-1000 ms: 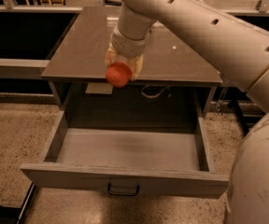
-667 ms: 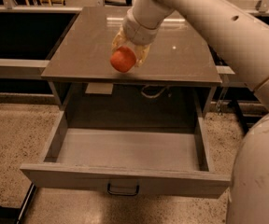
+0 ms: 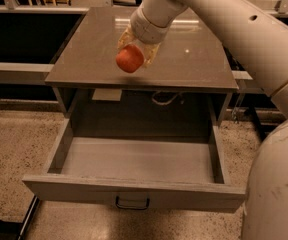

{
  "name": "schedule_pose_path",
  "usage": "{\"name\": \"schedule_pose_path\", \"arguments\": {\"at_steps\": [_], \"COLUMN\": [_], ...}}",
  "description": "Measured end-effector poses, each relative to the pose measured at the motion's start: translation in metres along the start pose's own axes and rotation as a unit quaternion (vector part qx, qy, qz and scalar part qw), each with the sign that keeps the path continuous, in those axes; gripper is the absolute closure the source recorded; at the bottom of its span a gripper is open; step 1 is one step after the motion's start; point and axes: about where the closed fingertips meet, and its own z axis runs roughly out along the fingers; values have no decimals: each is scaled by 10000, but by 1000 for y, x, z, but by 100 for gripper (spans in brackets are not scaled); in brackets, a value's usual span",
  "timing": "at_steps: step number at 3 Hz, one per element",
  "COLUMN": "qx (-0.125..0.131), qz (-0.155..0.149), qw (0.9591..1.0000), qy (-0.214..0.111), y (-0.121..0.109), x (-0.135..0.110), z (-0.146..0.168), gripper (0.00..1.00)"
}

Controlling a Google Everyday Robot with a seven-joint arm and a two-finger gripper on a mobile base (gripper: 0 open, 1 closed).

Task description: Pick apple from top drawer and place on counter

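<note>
Camera view: the end effector (image 3: 135,51) pinches the apple (image 3: 129,59), holding it over the front part of the tabletop (image 3: 194,64). Below the end effector and nearer the camera, the top drawer (image 3: 134,191) stands open, a black handle (image 3: 132,203) on its front panel.

Count recorded: one small round red-orange apple (image 3: 129,58), gripped in the one two-finger end effector (image 3: 135,53) above the front of the table. One glossy brown-grey square table (image 3: 189,66), one wide grey top drawer (image 3: 74,188), standing open, and one small black metal handle (image 3: 132,203).
</note>
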Motion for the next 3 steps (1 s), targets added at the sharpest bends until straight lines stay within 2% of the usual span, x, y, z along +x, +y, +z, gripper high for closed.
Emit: {"name": "schedule_pose_path", "arguments": {"at_steps": [1, 2, 3], "qx": [-111, -297, -692], "qz": [287, 878, 1511], "qw": [9991, 9912, 9744], "qy": [308, 943, 1515], "y": [0, 2, 20], "x": [14, 49, 76], "z": [10, 24, 32], "gripper": [100, 100, 100]}}
